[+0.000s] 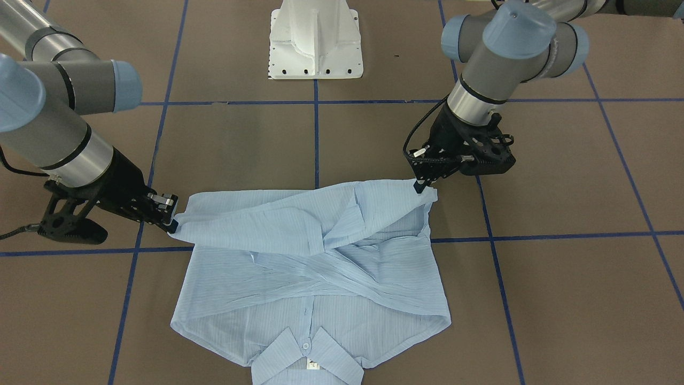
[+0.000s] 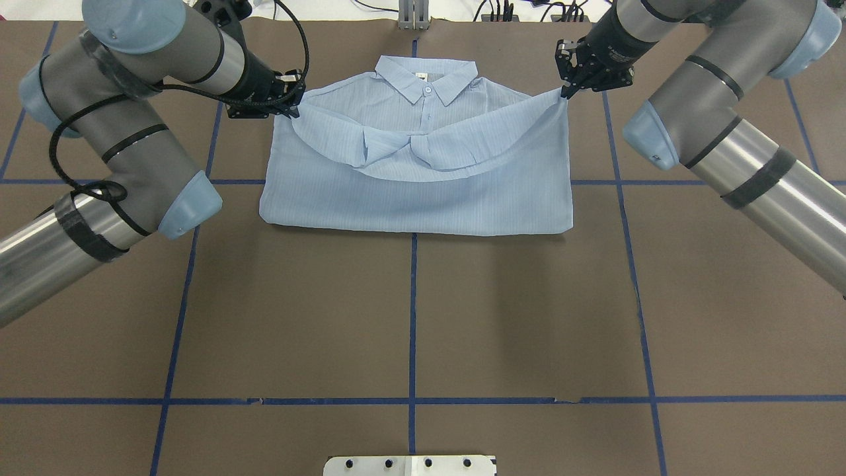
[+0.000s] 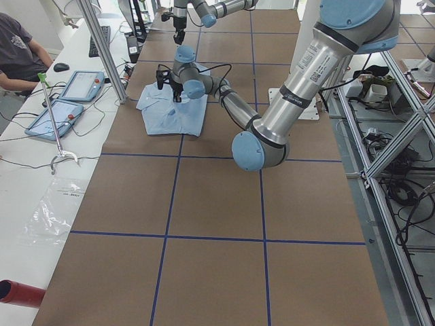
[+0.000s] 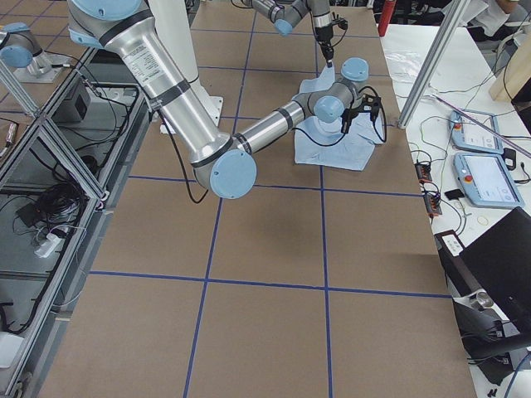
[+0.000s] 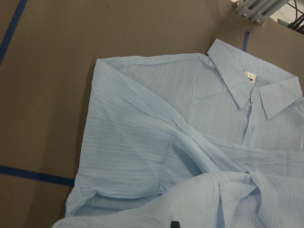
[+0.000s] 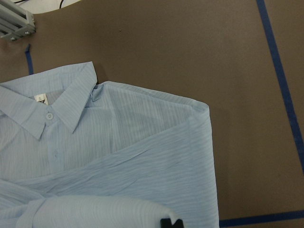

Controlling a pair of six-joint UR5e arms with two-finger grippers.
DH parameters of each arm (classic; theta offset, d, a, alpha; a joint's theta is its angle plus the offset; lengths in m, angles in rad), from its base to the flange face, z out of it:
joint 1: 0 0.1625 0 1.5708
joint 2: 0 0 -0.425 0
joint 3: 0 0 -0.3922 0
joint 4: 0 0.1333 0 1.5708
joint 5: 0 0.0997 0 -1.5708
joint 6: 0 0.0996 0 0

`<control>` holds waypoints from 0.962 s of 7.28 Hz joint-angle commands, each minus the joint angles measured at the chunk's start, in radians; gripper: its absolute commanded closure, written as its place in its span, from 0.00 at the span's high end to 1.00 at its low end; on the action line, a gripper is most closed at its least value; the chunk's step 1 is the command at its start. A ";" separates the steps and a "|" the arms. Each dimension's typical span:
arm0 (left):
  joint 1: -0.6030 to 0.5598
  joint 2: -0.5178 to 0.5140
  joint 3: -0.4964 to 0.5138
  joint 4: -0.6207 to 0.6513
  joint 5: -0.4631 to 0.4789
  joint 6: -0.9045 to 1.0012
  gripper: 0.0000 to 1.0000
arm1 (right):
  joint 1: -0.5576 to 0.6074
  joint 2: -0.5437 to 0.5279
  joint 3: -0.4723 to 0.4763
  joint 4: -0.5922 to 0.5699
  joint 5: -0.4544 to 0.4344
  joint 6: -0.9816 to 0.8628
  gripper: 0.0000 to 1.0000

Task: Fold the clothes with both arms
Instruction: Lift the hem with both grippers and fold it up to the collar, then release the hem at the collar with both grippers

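The light blue shirt [image 2: 416, 192] lies face up on the brown table, sleeves crossed over its chest, collar [image 2: 426, 76] pointing away from the robot. Its lower half is lifted and doubled over towards the collar, sagging in the middle. My left gripper [image 2: 294, 109] is shut on one raised hem corner, near the shirt's right shoulder. My right gripper [image 2: 565, 94] is shut on the other corner, near the left shoulder. In the front-facing view the left gripper [image 1: 422, 184] and the right gripper [image 1: 172, 224] hold the hem slack between them. The wrist views look down on the collar [image 5: 247, 80] and the collar [image 6: 47, 102].
The white pedestal base [image 1: 315, 43] stands on the robot's side of the table. Blue tape lines [image 2: 413, 311] cross the brown table cover. Beyond the collar runs a bench with pendants [image 3: 64, 102] and a seated person [image 3: 20, 54].
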 commanded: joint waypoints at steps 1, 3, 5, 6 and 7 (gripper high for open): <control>-0.036 -0.088 0.287 -0.193 0.006 -0.002 0.00 | 0.017 0.028 -0.093 -0.001 -0.002 -0.063 0.00; -0.036 -0.122 0.378 -0.255 0.008 -0.002 0.00 | 0.021 0.029 -0.134 -0.001 -0.006 -0.075 0.00; -0.032 -0.125 0.391 -0.272 0.009 -0.002 0.00 | 0.014 0.044 -0.148 0.002 -0.011 -0.075 0.00; -0.027 -0.125 0.389 -0.274 0.008 -0.002 0.00 | 0.011 0.046 -0.148 0.010 -0.011 -0.074 0.00; -0.027 -0.125 0.388 -0.274 0.008 -0.001 0.00 | 0.008 0.049 -0.148 0.042 -0.011 -0.065 0.00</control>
